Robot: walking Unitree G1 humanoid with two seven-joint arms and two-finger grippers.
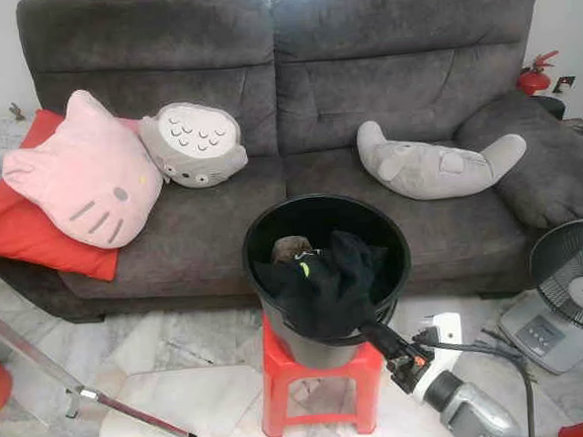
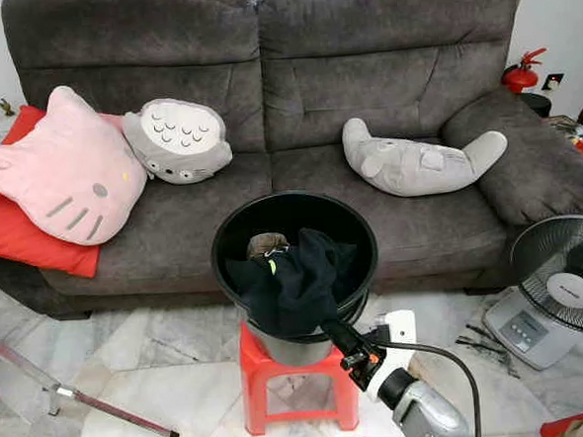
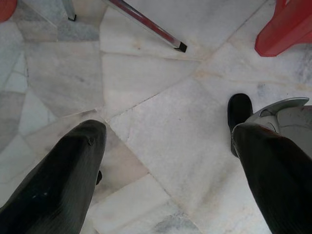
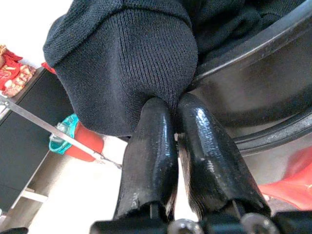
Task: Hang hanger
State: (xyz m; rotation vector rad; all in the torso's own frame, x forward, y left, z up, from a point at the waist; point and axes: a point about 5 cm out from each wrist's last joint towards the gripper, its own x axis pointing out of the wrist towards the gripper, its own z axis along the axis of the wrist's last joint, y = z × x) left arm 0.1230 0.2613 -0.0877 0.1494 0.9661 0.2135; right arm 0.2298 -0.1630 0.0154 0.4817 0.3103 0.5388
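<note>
A black bucket (image 1: 263,230) stands on a red plastic stool (image 1: 281,363) in front of a grey sofa. A black knitted garment (image 1: 325,281) lies in the bucket and drapes over its near rim. My right gripper (image 1: 368,330) reaches up to that rim from below right. In the right wrist view its fingers (image 4: 151,136) are shut on the garment's hanging fold (image 4: 122,58). A brownish item (image 1: 291,248) lies deeper in the bucket. My left gripper (image 3: 168,134) hangs open over the marble floor, holding nothing.
The sofa (image 1: 203,224) carries a pink cat cushion (image 1: 86,172), a grey owl cushion (image 1: 193,145) and a grey seal plush (image 1: 437,165). A slanted metal bar (image 1: 84,390) crosses the floor at left. A floor fan (image 1: 573,281) stands at right.
</note>
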